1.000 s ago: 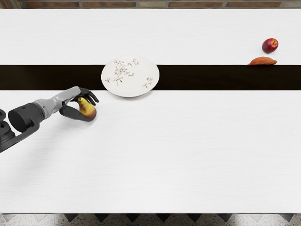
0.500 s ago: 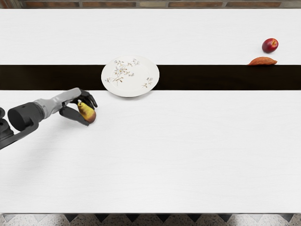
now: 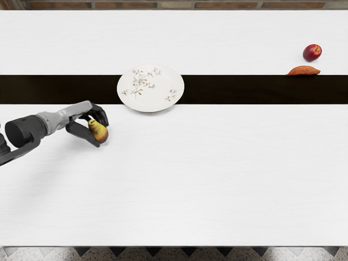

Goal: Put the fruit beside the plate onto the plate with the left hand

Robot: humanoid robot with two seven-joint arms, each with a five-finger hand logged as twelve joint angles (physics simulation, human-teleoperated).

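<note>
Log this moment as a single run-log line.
phase: grasp | left hand: shut on pear | plate: no fruit on it | right hand: not in view

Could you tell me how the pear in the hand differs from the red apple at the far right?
The pear is yellow with a russet blush and tapers; the apple is round and dark red. The pear is gripped in the left hand; the apple lies free beside a sweet potato. The pear is close to the plate; the apple far off. Neither is on the plate.
</note>
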